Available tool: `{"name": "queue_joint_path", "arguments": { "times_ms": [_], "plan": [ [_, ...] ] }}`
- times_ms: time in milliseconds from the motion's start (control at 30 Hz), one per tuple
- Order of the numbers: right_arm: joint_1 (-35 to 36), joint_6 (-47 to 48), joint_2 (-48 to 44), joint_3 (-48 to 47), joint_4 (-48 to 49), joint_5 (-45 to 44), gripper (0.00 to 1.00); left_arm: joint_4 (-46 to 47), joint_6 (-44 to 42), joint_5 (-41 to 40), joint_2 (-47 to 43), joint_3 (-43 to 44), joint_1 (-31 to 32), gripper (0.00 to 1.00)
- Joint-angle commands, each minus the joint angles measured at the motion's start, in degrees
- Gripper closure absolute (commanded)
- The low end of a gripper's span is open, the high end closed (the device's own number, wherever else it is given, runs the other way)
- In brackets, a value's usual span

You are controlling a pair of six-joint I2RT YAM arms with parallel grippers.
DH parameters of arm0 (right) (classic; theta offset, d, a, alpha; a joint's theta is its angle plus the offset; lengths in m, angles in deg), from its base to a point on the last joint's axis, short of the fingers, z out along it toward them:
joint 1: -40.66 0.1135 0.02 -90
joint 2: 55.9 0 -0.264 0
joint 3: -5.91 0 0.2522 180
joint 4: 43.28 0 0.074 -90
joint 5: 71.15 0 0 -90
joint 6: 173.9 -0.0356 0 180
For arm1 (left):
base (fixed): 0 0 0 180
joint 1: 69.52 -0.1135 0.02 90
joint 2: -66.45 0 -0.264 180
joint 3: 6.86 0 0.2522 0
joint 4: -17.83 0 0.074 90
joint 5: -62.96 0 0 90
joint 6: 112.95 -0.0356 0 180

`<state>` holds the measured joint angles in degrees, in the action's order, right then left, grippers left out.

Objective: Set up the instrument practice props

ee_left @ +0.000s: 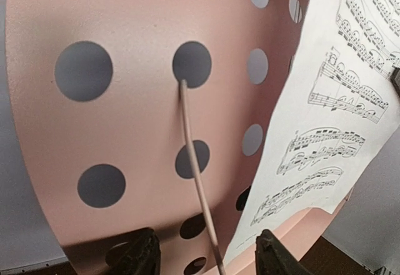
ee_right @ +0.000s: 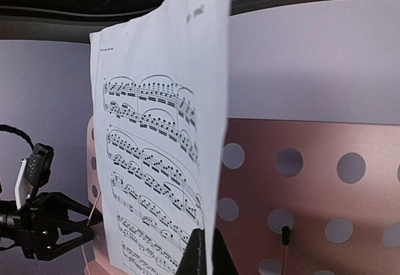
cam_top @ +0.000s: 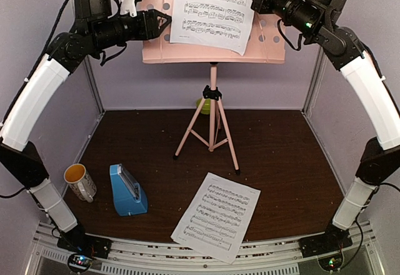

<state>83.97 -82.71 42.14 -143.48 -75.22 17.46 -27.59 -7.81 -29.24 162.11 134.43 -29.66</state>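
Note:
The pink music stand (cam_top: 212, 49) rises at the back on its tripod. One sheet-music page (cam_top: 211, 7) leans on its perforated desk (ee_left: 125, 131). My right gripper (ee_right: 205, 257) is shut on that page's (ee_right: 156, 156) right edge. My left gripper (ee_left: 209, 257) is open at the desk's left side, and a thin pink page-holder wire (ee_left: 195, 169) runs between its fingers (ee_left: 140, 255). The second page (cam_top: 217, 216) lies flat on the table near the front. The blue metronome (cam_top: 128, 191) stands at the front left.
A cream mug (cam_top: 80, 182) stands left of the metronome. A lime-green bowl (cam_top: 202, 105) shows behind the stand's pole. The stand's tripod legs (cam_top: 212, 139) spread over the middle of the brown table. A second holder wire (ee_right: 285, 237) sticks up right of the held page.

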Motion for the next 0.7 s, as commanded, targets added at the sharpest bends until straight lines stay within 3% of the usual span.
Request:
{"name": "queue_joint_path", "arguments": {
  "times_ms": [0, 167, 667],
  "plan": [
    [0.4, 1.4, 0.2, -0.9, 1.2, -1.9, 1.00, 7.2, -0.9, -1.2, -3.3, -2.1, -0.1, 0.45],
    [0.6, 1.8, 0.3, -0.6, 1.1, -3.0, 1.00, 5.3, -1.1, -7.0, -4.0, -1.9, -0.4, 0.42],
    [4.0, 4.7, 1.9, -0.6, 3.1, -9.5, 1.00, 3.7, 1.2, -0.7, 1.9, 4.4, -1.4, 0.45]
  ]
}}
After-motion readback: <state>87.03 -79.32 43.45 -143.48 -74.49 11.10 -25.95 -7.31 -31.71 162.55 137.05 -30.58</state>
